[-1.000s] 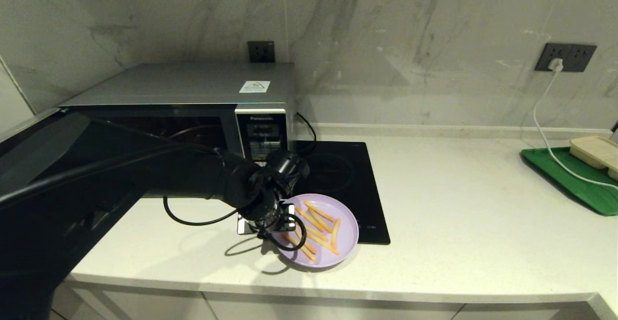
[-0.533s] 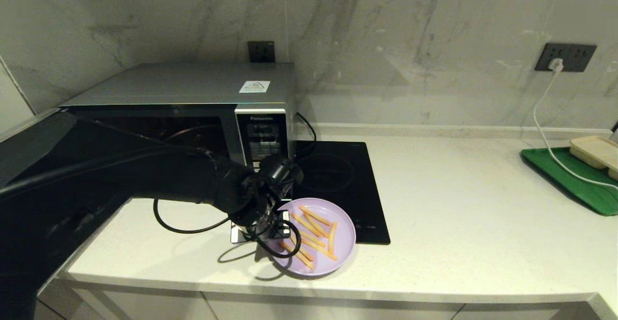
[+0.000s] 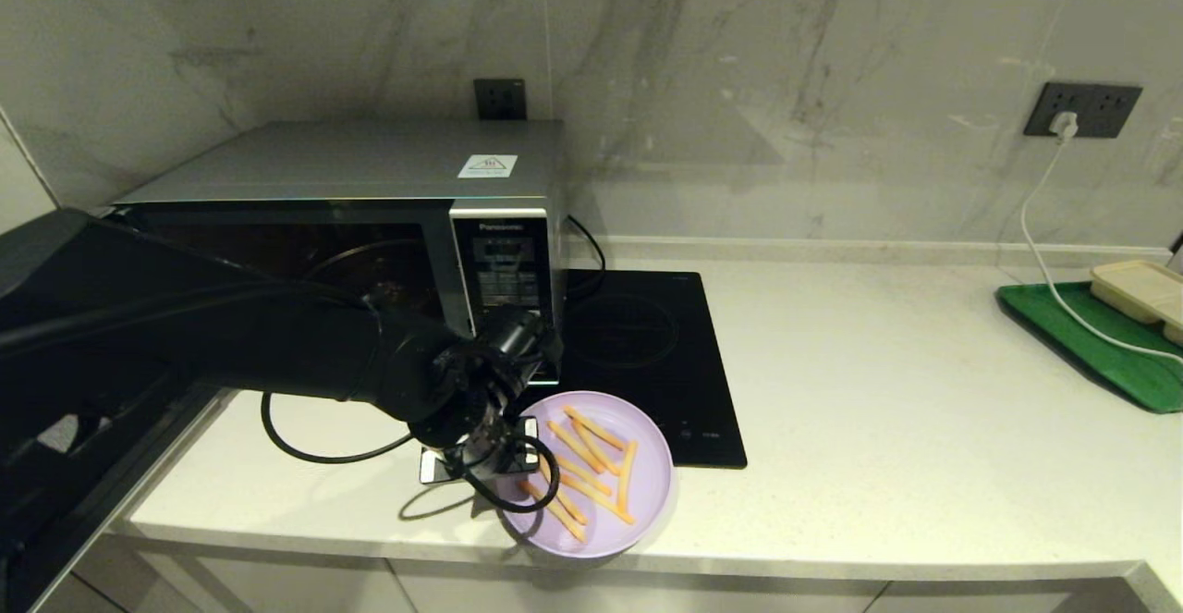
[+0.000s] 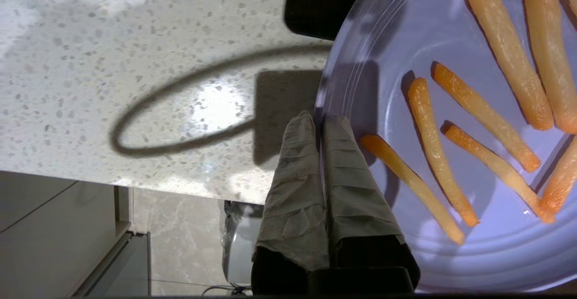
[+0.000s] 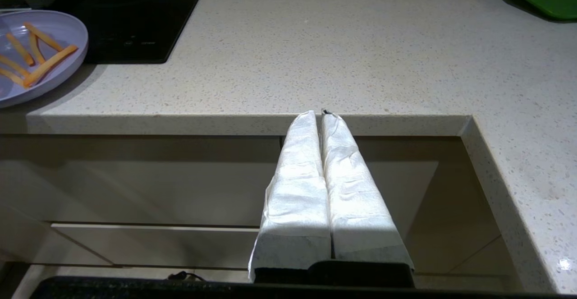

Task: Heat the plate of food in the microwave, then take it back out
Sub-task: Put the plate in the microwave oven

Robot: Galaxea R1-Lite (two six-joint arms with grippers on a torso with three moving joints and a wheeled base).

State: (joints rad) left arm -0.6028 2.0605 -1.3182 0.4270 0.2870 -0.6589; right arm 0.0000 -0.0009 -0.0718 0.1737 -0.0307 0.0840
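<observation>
The lilac plate (image 3: 642, 493) carries several orange-yellow fries (image 3: 582, 465) and hovers just over the counter's front edge, beside the cooktop. My left gripper (image 3: 513, 465) is shut on the plate's left rim; in the left wrist view its taped fingers (image 4: 297, 172) pinch the rim edge of the plate (image 4: 387, 55). The silver microwave (image 3: 370, 165) stands behind the left arm, its front dark with a turntable ring showing; its handle is not in view. My right gripper (image 5: 321, 113) is shut on nothing, above the counter edge, and sees the plate (image 5: 58, 33) far off.
A black induction cooktop (image 3: 647, 354) lies right of the microwave. At the far right a green tray (image 3: 1100, 345) holds a beige tray (image 3: 1137, 289), crossed by a white cable (image 3: 1044, 252) from the wall socket. The counter's front edge (image 3: 832, 562) runs just below the plate.
The left gripper has drawn the plate of fries off the cooktop's corner, toward the front and left edge of the counter. The left arm has pulled back with it.
</observation>
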